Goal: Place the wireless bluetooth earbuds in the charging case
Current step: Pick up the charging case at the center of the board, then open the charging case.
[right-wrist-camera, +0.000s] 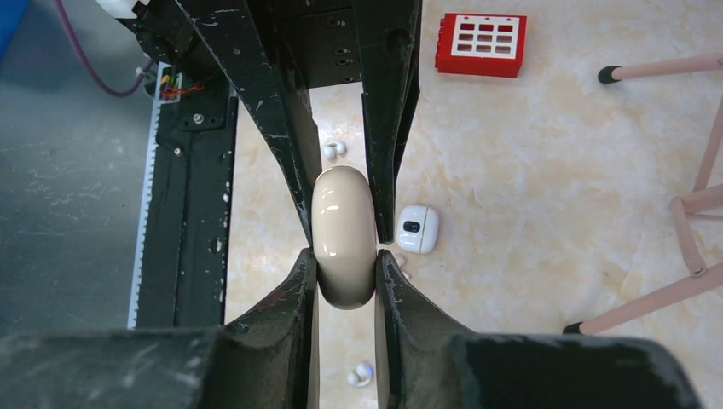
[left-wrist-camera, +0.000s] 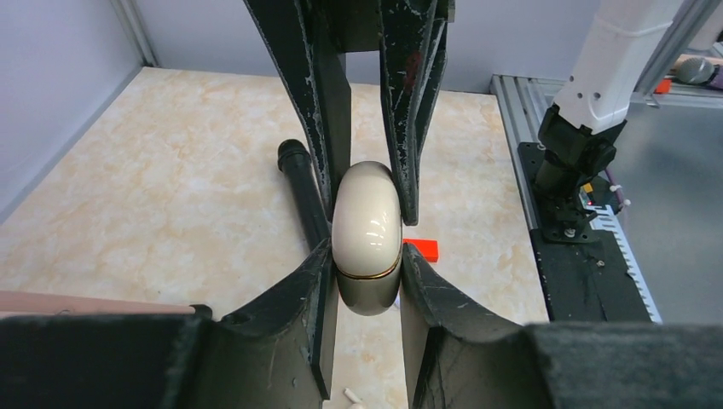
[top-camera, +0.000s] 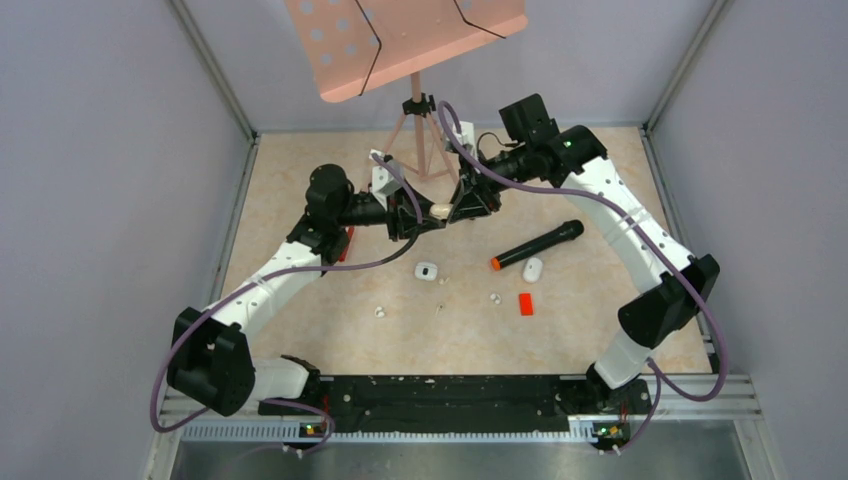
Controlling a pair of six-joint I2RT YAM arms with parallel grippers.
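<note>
A cream pebble-shaped charging case (top-camera: 440,211) is held above the table, between both grippers, with its lid closed. My left gripper (top-camera: 424,216) grips it from the left and my right gripper (top-camera: 458,207) from the right. In the left wrist view my gripper (left-wrist-camera: 367,257) is shut on the case (left-wrist-camera: 367,223) at its gold seam. In the right wrist view my gripper (right-wrist-camera: 344,257) is shut on the case's (right-wrist-camera: 344,230) other end. Tiny white earbuds lie on the table (top-camera: 380,312) (top-camera: 495,297) (right-wrist-camera: 334,150) (right-wrist-camera: 361,373).
Two small white cases (top-camera: 426,271) (top-camera: 532,268) lie on the table. A black marker-like stick with an orange tip (top-camera: 538,244) lies beside them. There is a small red block (top-camera: 525,303) and a red gridded block (right-wrist-camera: 480,44). A pink stand (top-camera: 418,120) is at the back.
</note>
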